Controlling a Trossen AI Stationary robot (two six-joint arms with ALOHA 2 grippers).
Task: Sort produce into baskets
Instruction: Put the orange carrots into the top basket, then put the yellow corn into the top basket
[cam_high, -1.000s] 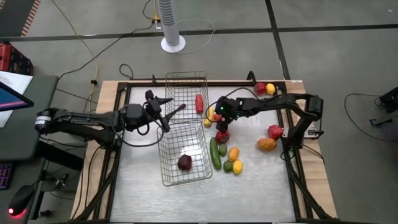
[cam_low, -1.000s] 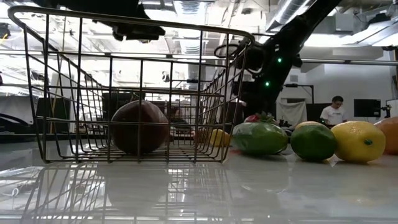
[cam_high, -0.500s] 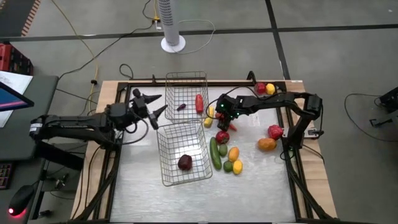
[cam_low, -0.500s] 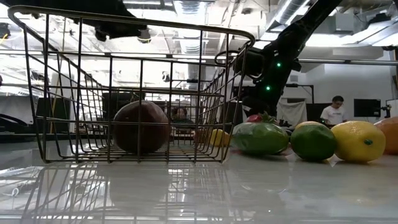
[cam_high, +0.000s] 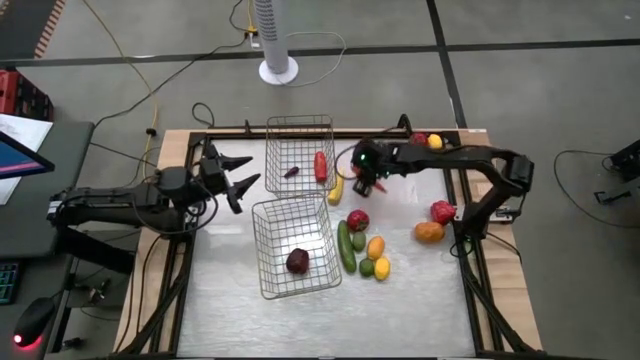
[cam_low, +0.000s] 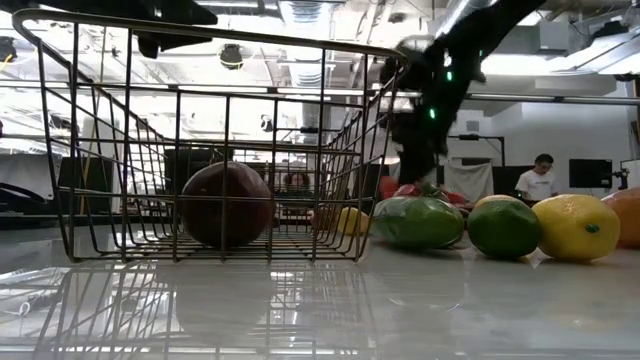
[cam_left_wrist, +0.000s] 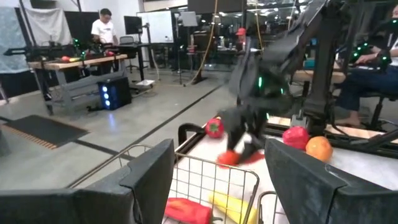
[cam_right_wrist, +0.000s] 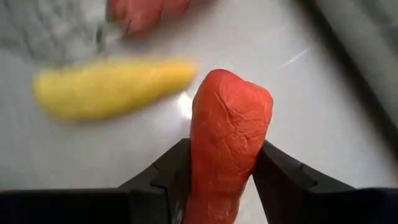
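Going left to right with the far basket as the landmark. Off to its left the left gripper hangs above the table with its fingers spread wide apart, nothing in them. Inside that basket there's a small dark purple piece and a red pepper-ish one against the right wall. Just in front of it, touching or nearly so, sits the near basket with a dark red round fruit in it.

Right outside the far basket's right wall lies a yellow long thing, maybe a chilli. Just past that is the right gripper, clamped on an orange-red carrot-looking piece; the wrist view shows both fingers pressed against its sides, with it lifted over the tabletop.

Further right and nearer the camera side: a red fruit, a cucumber, an orange one, a green one and a lemon, clustered. Well right of the basket are a red piece and an orange piece, plus a red and yellow pair at the far corner.
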